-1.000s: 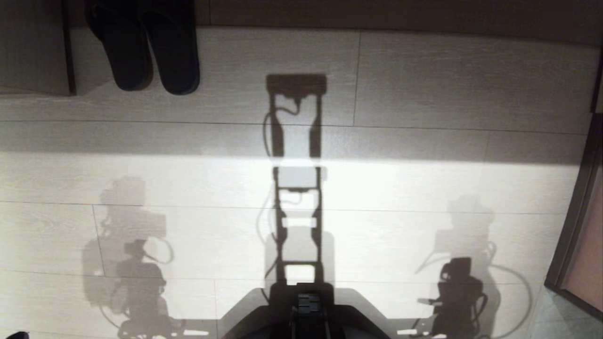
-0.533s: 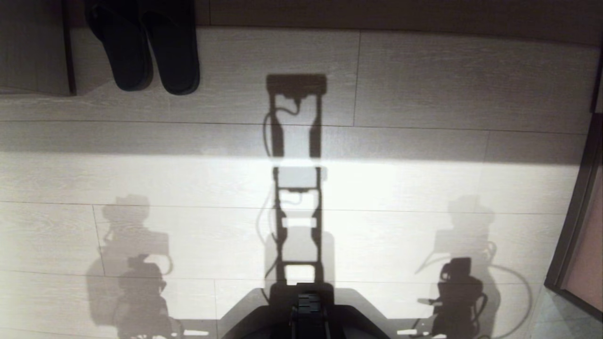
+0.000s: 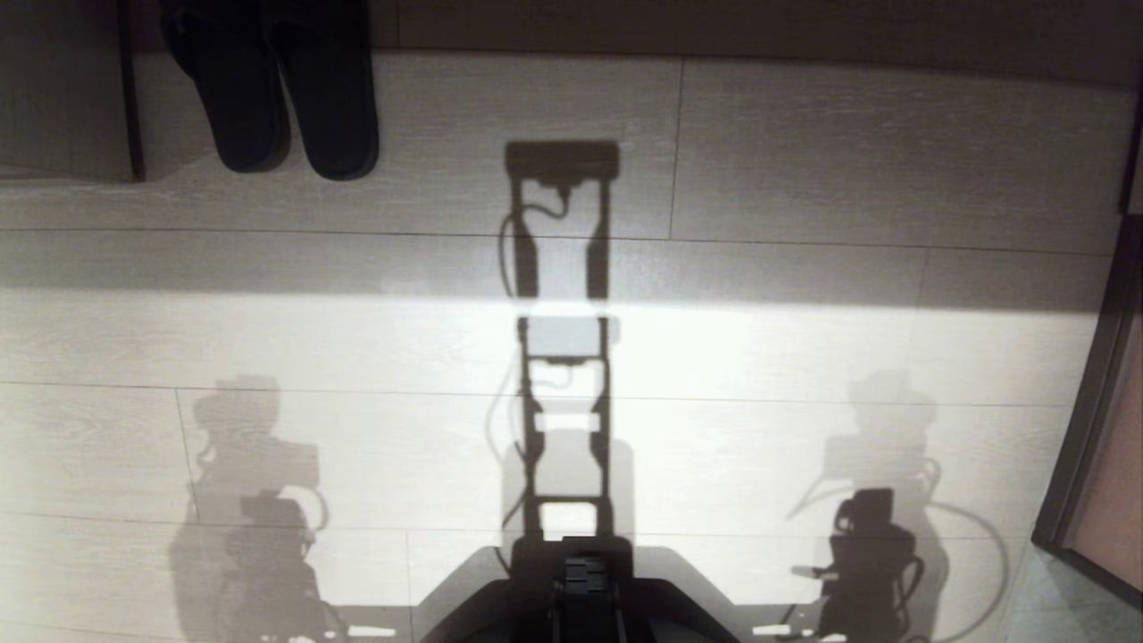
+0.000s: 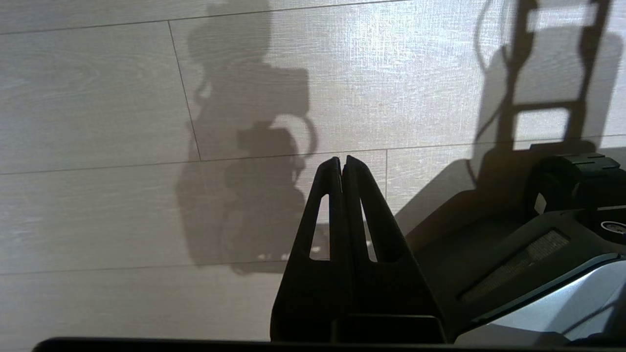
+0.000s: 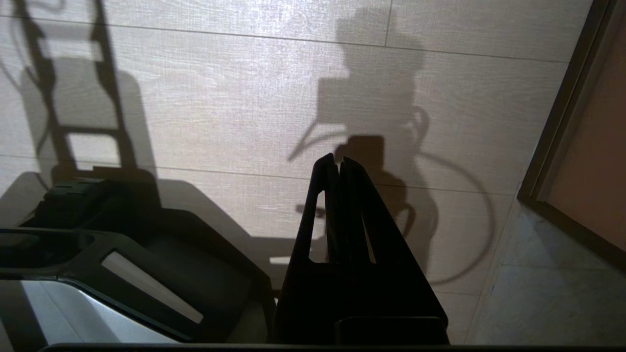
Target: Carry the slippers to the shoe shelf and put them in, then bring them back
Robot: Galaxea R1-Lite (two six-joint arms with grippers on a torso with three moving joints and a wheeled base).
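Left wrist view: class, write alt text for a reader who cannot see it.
The black left gripper, fingers shut and empty, points down at a pale wood-grain plank floor carrying the robot's shadow; the robot's dark base sits beside it.

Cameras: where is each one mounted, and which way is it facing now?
Head view: up on the head, looking down at the floor; slippers far left; robot base shows.
Left wrist view: behind the shut left tool, facing the floor.
Right wrist view: behind the shut right tool, facing the floor.
Shared: floor and base.
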